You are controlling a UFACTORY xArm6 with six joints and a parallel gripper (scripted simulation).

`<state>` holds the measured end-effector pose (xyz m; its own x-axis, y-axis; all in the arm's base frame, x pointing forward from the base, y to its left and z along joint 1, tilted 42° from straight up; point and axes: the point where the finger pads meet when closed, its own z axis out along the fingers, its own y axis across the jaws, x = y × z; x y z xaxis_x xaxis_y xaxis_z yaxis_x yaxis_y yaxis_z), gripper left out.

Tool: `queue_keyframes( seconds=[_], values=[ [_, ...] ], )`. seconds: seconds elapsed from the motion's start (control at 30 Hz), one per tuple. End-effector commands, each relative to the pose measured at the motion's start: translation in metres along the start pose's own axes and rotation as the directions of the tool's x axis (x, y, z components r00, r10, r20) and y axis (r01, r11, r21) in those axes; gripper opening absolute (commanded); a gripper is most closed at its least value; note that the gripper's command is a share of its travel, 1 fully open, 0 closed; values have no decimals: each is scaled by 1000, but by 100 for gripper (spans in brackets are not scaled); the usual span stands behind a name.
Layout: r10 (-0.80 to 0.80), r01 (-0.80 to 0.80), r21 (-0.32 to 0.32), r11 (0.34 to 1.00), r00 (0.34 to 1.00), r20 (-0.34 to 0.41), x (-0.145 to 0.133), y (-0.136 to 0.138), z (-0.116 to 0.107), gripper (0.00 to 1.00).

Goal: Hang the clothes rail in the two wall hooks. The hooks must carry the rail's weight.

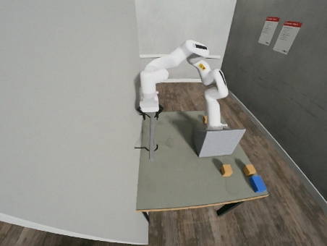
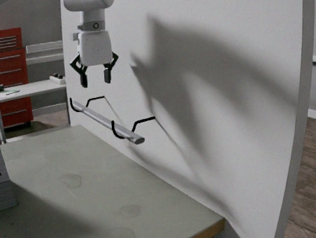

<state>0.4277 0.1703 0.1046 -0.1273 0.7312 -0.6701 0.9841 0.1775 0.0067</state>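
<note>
In the upper left of the exterior view my black two-finger pincer (image 2: 95,76) hangs wide open and holds nothing; it is above the far end of the rail, apart from it. Below it, the grey metal clothes rail (image 2: 105,120) lies in the two black wire wall hooks, the far hook (image 2: 75,106) on the left and the near hook (image 2: 119,133) toward the middle. I judge that the hooks carry it. The rail looks stiff, smooth and rather light, maybe slippery. I would take it between the hooks, across its width. To the right, the white wall panel (image 2: 227,87) shows only shadow.
</note>
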Motion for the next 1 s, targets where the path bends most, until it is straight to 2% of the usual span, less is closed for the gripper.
queue_keyframes(
  seconds=[0.0, 0.63, 0.67, 0.97],
  values=[
    [1, -1, -3, 1000, 1000, -2, 0, 1, -2, 82],
    [1, -1, -3, 1000, 1000, -2, 0, 1, -2, 82],
    [1, -1, -4, 1000, 1000, -2, 0, 0, -2, 100],
    [1, -1, -4, 1000, 1000, -2, 0, -11, -7, 100]
  ],
)
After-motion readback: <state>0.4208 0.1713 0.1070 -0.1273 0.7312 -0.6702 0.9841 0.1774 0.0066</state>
